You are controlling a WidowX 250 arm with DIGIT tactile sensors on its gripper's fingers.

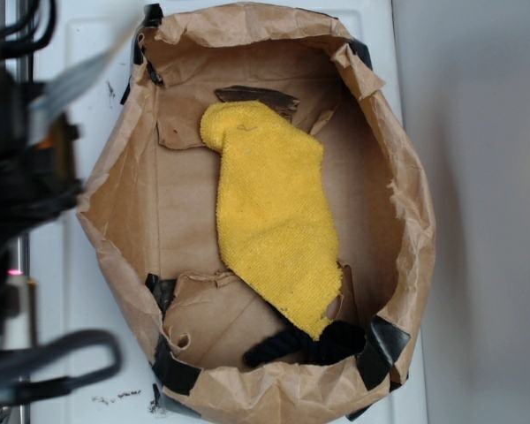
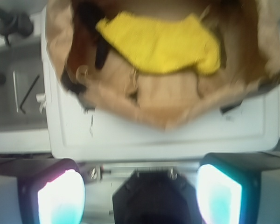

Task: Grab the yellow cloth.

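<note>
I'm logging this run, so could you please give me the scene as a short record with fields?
target: yellow cloth, elongated, lying flat
container: brown paper container, open top, dark tape at its corners; the cloth lies inside it
other item: black rope, at the cloth's narrow end, partly under it
gripper: gripper, fingers spread apart, nothing between them
gripper position: outside the container, not touching the cloth
surface: white top under the container
task status: cloth not yet grabbed
</note>
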